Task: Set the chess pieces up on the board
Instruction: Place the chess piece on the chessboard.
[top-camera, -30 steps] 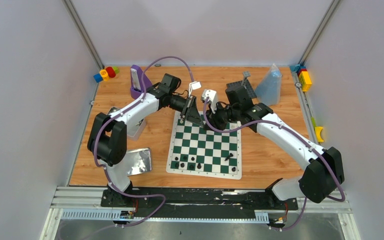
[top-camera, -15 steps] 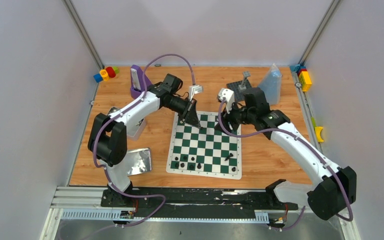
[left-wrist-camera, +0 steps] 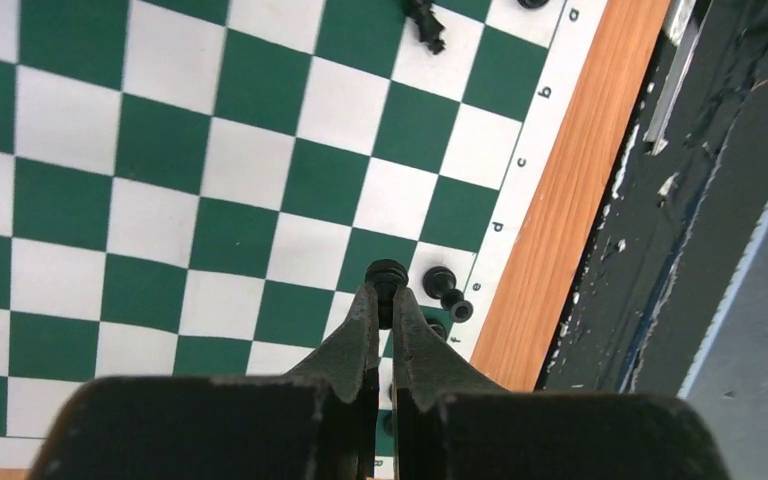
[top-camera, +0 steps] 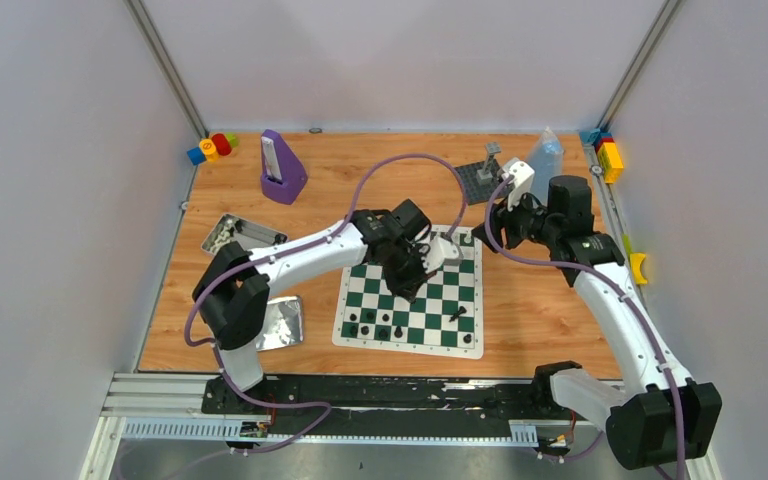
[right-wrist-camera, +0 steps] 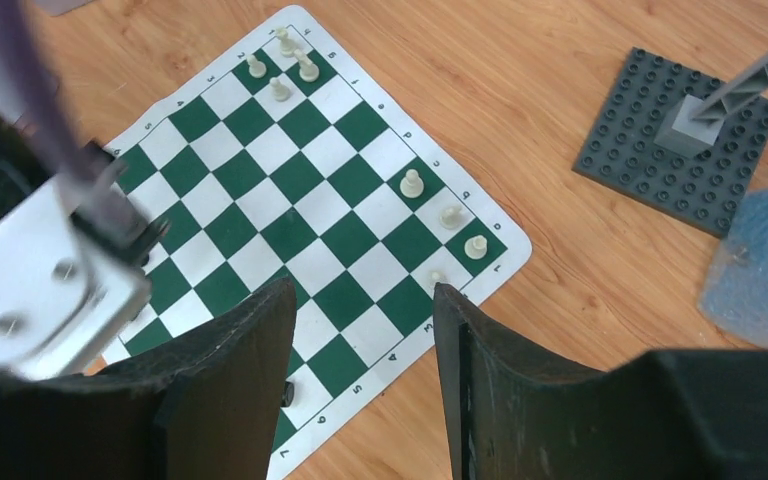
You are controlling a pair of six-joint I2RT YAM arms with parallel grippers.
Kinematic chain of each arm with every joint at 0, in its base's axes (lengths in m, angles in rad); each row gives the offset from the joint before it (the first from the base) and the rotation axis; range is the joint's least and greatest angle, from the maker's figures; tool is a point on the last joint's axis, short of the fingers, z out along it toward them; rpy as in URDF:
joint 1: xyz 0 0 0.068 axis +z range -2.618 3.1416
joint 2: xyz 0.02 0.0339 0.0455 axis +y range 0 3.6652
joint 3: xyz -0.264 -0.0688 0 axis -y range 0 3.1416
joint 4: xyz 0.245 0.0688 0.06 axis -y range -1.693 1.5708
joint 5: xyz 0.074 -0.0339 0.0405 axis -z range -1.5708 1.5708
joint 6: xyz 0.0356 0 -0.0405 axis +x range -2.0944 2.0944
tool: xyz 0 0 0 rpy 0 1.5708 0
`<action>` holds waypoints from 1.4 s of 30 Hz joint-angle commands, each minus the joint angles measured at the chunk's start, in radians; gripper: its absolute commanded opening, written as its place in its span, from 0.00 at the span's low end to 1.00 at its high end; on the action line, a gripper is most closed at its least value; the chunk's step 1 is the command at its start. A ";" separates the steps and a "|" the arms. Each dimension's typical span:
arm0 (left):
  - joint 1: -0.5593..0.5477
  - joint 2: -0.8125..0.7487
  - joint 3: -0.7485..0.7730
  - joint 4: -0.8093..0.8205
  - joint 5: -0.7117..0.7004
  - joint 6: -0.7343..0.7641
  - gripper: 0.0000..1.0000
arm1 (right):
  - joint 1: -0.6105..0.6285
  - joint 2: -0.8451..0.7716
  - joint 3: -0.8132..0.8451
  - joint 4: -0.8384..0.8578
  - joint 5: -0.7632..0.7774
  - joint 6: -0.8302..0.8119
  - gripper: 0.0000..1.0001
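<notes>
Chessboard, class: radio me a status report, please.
Left fingers shut on black piece, over board. Right fingers open, empty, by far right corner. Another black piece close beside the held one.

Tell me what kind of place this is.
Probably a robot lab test cell: plain white panel walls on metal framing, a wooden tabletop holding a green-and-white checkered chess mat, coloured toy blocks at the corners.

The board (left-wrist-camera: 160,180) lies under the left end effector (left-wrist-camera: 385,300), with a chess piece (left-wrist-camera: 388,272) between its tips and a second piece (left-wrist-camera: 446,290) just right of them, while the right end effector (right-wrist-camera: 362,290) hangs over the board's corner, a baseplate (right-wrist-camera: 650,160) behind it on the worktop (right-wrist-camera: 520,90).
</notes>
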State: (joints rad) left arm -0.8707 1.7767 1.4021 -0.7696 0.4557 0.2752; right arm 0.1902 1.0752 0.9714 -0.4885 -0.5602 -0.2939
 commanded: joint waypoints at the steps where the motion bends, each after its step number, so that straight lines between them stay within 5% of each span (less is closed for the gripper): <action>1: -0.077 0.003 -0.012 -0.012 -0.190 0.076 0.02 | -0.042 -0.029 -0.039 0.079 -0.045 0.049 0.53; 10: -0.152 0.071 -0.010 -0.030 -0.307 0.093 0.03 | -0.052 -0.026 -0.055 0.085 -0.053 0.042 0.53; 42: -0.213 0.164 -0.009 -0.069 -0.334 0.096 0.08 | -0.054 -0.015 -0.070 0.082 -0.062 0.032 0.53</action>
State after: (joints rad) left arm -1.0718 1.9285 1.3937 -0.8326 0.1360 0.3473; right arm 0.1360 1.0653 0.9016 -0.4480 -0.5854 -0.2630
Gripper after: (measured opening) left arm 0.077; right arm 0.527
